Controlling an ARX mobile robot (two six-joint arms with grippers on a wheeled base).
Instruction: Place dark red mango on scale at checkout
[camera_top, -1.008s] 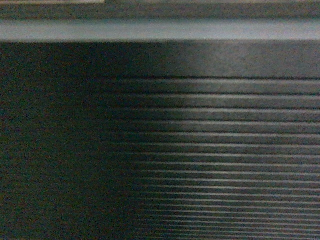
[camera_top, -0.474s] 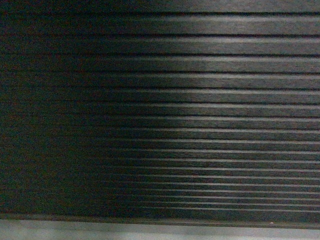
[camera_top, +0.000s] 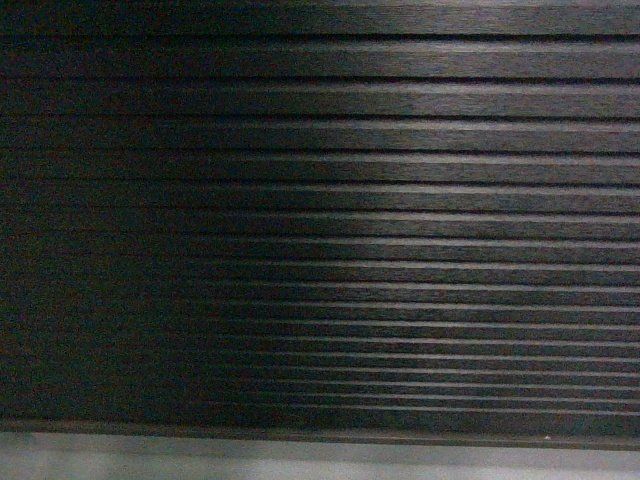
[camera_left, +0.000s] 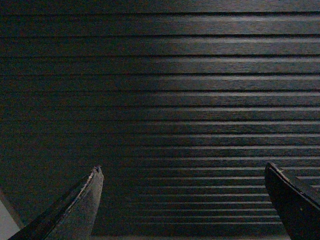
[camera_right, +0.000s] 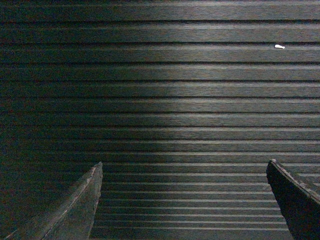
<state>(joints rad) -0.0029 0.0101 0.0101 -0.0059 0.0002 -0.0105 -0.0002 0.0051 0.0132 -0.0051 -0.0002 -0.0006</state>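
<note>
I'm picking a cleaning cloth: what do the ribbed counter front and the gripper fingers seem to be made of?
Checkout front: dark, matte, probably wood-grain laminate or moulded plastic; fine brushed streaks along the ribs. Left gripper fingers: black, likely hard plastic, with worn pale edges.

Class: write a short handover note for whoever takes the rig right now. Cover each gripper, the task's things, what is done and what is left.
Left gripper: open, empty.
Right gripper: open, empty.
All three views face the ribbed front of the checkout; a pale floor strip shows at the bottom of the head view.
Mango and scale: not in view.
Done: nothing that shows.
Left: find and grasp the mango, then set it on the scale.
</note>
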